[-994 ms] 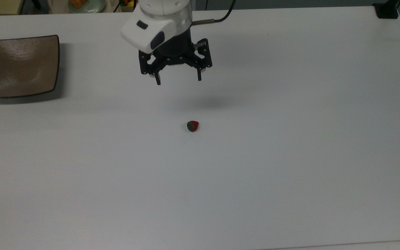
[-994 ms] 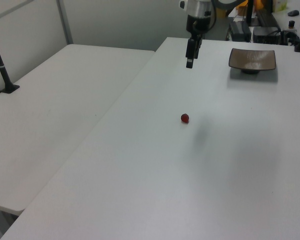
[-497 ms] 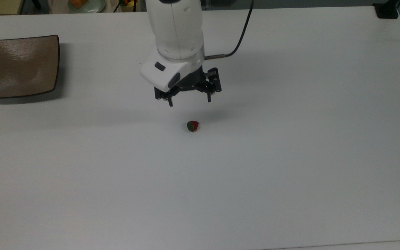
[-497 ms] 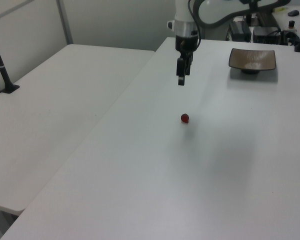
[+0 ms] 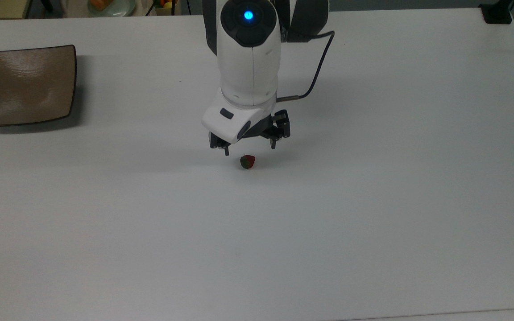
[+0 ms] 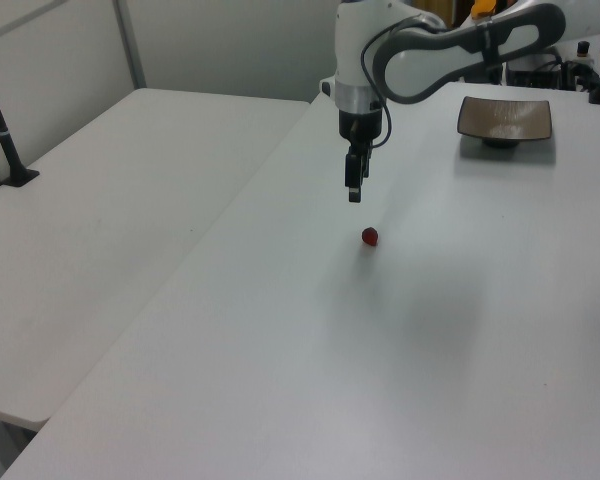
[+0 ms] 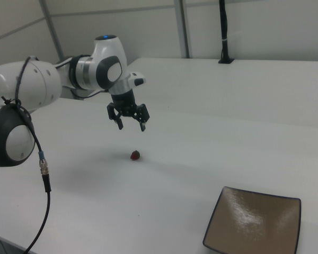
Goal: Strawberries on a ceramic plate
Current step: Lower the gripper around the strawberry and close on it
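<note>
Jaws spread wide are hovering just above the tiny red strawberry (image 5: pixel 248 162) at the top view's centre, having descended over the past second; grasping comes next, the square brown ceramic plate (image 5: pixel 26 84) waiting upper left.

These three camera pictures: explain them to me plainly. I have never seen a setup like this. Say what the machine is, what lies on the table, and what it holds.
The white machine is a robot arm ending in a black two-finger gripper, open and holding nothing. The top view looks down on the white table; the left view and the right view look across it from opposite sides. On the table lies one tiny strawberry, and the gripper hangs in the air just above it, not touching. A square brown ceramic plate, with nothing on it, sits far off at the top view's left edge.
</note>
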Action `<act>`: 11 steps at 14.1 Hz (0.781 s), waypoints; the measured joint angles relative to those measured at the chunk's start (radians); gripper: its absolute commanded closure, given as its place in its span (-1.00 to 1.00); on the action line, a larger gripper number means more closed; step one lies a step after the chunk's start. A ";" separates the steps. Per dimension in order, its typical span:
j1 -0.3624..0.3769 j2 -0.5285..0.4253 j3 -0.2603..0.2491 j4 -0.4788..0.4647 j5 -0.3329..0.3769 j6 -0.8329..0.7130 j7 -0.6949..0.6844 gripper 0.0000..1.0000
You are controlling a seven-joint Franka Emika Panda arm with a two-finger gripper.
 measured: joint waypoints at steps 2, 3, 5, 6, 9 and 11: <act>0.000 0.018 0.000 -0.005 -0.015 0.031 0.000 -1.00; 0.000 0.022 0.000 -0.010 -0.025 0.033 -0.001 -1.00; 0.001 0.025 0.000 -0.023 -0.040 0.034 -0.001 -1.00; 0.001 0.025 0.000 -0.032 -0.043 0.034 -0.002 -1.00; 0.001 0.026 0.000 -0.056 -0.046 0.034 -0.027 -1.00; 0.001 0.026 0.000 -0.067 -0.046 0.034 -0.043 -1.00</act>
